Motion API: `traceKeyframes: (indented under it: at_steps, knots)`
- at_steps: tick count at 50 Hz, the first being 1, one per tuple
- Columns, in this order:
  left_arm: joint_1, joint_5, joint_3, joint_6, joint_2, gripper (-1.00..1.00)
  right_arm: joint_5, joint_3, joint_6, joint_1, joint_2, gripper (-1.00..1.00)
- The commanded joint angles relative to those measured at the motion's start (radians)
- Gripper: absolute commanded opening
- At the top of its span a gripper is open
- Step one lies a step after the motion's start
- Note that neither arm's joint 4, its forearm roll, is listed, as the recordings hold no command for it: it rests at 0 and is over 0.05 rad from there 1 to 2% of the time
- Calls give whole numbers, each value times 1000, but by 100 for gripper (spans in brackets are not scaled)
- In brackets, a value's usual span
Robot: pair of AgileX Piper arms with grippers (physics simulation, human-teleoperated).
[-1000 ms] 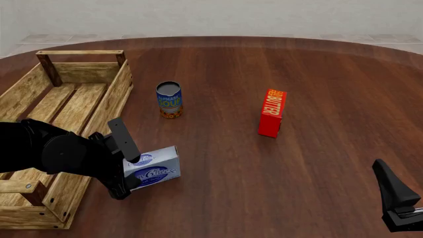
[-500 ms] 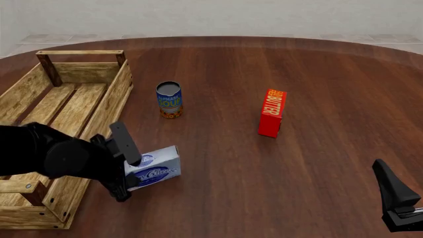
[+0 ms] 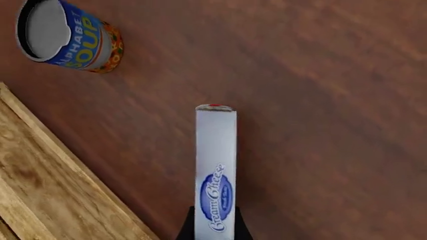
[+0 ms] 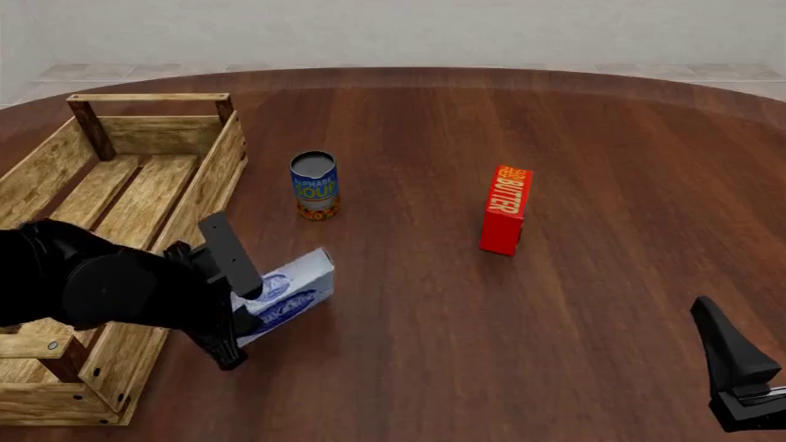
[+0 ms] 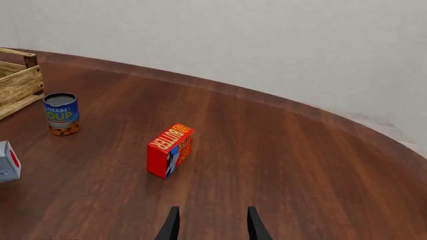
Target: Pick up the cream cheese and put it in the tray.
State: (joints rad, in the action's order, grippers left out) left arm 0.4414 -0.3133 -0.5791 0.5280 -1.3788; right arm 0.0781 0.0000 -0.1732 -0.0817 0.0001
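Observation:
The cream cheese (image 4: 293, 291), a flat white box with a blue oval logo, sits between the fingers of my left gripper (image 4: 246, 300), which is shut on it. The box is tilted, standing on its narrow side just right of the tray's (image 4: 212, 173) long wall, outside it. In the left wrist view the cream cheese (image 3: 215, 160) shows edge-on, pinched at its near end by the left gripper (image 3: 215, 233); the tray's wood (image 3: 40, 190) lies beside it. My right gripper (image 5: 212, 227) is open and holds nothing, low at the front right (image 4: 734, 368), far from the box.
A blue soup can (image 4: 315, 185) stands upright just right of the tray's far end. A red butter box (image 4: 505, 210) stands on edge in the middle right of the round wooden table. The right wrist view shows both, with the tray's corner (image 5: 17, 82) beyond.
The cream cheese has turned and tipped in the left gripper's grip, its far end swinging up and away. The left arm shifted slightly. The right arm has not moved.

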Motion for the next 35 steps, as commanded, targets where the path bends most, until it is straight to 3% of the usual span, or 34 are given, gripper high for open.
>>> traceKeyframes:
  at_steps: [1,20,35]
  knots:
    - [8,-57,-43,-17,67,-100,4,0,-3,-1,0,100]
    - [-7,-157,-144,-175,184,-100,8,0,3,-2,0,100]
    - [-44,-240,-246,-222,237,-100,11,0,12,-4,0,100]
